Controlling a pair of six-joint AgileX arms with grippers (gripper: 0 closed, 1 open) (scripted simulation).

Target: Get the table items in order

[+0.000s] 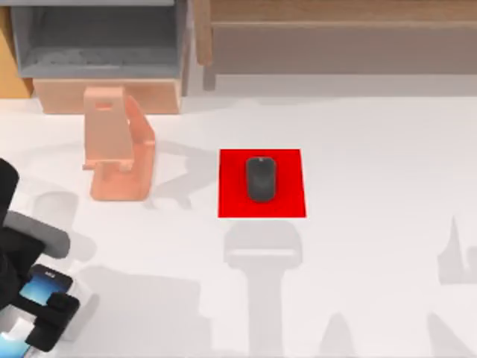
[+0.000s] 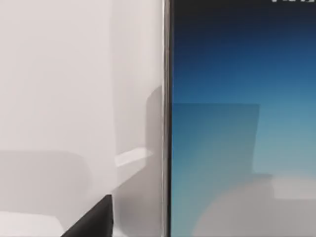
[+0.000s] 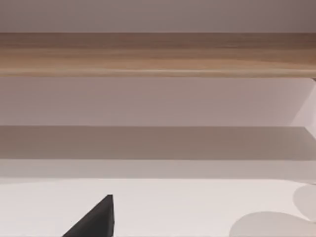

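1. White bench [image 1: 373, 224] carries everything
2. Peach phone stand [image 1: 119, 145] stands upright at back left
3. Red mat [image 1: 287, 198] lies mid-bench, the mouse [image 1: 261, 179] resting on it
4. Smartphone [image 1: 41, 287] lies at the front left edge, screen up
5. Left tool [image 1: 48, 317] sits over the smartphone; whether apart or clamped, cannot tell

Smartphone [image 2: 237, 123] seen close, lit blue screen, silver rim edge-on beside the white counter [image 2: 54, 98]. Dark wedge at the frame edge, possibly a left end effector finger [image 2: 94, 222].
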